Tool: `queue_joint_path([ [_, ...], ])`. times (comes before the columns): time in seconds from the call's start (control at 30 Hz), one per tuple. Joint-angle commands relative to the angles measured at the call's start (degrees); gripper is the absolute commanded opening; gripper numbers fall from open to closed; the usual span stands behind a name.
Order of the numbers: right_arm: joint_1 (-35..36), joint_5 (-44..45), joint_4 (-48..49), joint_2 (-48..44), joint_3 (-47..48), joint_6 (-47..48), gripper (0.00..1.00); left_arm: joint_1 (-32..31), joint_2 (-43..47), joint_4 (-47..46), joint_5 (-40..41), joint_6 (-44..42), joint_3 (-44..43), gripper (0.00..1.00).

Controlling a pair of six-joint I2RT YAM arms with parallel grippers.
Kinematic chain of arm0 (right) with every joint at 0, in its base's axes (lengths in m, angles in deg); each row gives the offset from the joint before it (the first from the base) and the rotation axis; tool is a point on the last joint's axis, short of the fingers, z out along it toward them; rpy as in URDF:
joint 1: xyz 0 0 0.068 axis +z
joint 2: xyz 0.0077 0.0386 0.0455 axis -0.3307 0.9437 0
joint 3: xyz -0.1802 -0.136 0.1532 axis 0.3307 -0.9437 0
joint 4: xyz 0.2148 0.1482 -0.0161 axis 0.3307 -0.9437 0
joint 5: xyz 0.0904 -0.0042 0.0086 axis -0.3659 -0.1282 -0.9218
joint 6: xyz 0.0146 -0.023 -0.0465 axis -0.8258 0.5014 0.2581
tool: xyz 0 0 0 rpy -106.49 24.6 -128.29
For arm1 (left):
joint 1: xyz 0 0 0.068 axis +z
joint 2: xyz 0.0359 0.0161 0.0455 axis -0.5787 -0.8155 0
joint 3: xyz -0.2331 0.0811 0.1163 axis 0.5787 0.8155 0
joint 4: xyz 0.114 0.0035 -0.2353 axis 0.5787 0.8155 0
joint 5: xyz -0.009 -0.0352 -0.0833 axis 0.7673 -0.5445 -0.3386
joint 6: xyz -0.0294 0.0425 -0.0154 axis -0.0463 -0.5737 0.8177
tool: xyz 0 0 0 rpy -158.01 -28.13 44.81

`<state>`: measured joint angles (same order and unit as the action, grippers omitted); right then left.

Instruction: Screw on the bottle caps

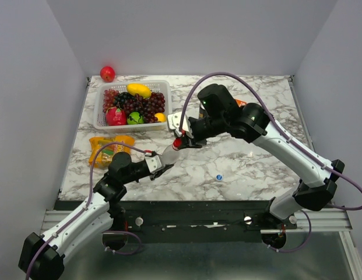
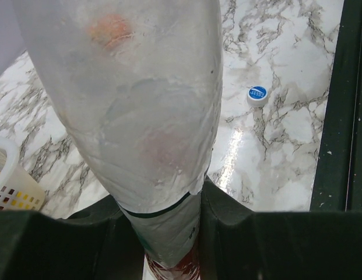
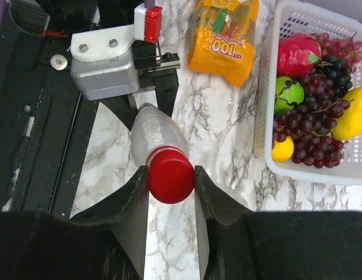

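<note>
My left gripper (image 1: 161, 165) (image 2: 163, 224) is shut on the lower body of a clear bottle (image 1: 169, 154) (image 2: 140, 116) with a red-and-white label band and holds it tilted above the table. A red cap (image 1: 178, 143) (image 3: 171, 175) sits on the bottle's neck. My right gripper (image 1: 179, 140) (image 3: 171, 176) is shut on the red cap, one finger on each side. The bottle (image 3: 153, 133) runs back to the left gripper (image 3: 160, 81) in the right wrist view. A blue cap (image 1: 219, 177) (image 2: 257, 94) lies alone on the marble near the front. The plain bottle is not clearly in view.
A white basket (image 1: 99, 111) (image 3: 263, 116) of fruit stands at the back left, with a red apple (image 1: 107, 73) behind it. An orange snack packet (image 1: 111, 149) (image 3: 224, 38) lies left of the left gripper. The table's dark front edge (image 2: 338, 116) is close by.
</note>
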<state>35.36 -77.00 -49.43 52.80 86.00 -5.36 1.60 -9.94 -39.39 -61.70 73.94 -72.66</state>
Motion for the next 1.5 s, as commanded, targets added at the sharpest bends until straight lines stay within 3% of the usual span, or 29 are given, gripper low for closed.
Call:
queue_joint_path([
  [0.0,-0.01,2.98,-8.72,2.18,-2.62,6.45,0.34,-0.87,4.26,-16.07,-5.48,-5.28,-3.97,0.0],
  [0.27,-0.01,5.97,-5.02,-0.03,-6.23,10.52,0.33,-0.87,3.91,-18.79,-3.54,-1.75,-3.35,0.0],
  [0.53,0.08,3.95,-5.47,2.17,-4.65,0.24,0.33,-0.87,4.7,-20.11,-3.02,-10.72,-1.77,0.0],
  [0.73,0.08,5.35,-4.15,3.22,-4.29,-3.63,0.33,-0.87,3.38,-21.34,-3.98,-12.22,-2.56,0.0],
  [1.03,0.17,7.29,-1.33,4.89,-2.36,-10.84,0.33,-0.96,0.04,-24.33,-0.74,-6.96,-5.45,0.0],
  [1.2,0.17,2.37,-4.93,5.6,0.01,-8.21,0.33,-0.96,-2.42,-21.1,1.47,-1.85,-8.35,0.0],
  [1.47,0.26,4.12,-6.52,6.74,0.45,-6.89,0.35,-0.96,-1.81,-18.1,-1.87,-0.61,-9.76,0.0],
])
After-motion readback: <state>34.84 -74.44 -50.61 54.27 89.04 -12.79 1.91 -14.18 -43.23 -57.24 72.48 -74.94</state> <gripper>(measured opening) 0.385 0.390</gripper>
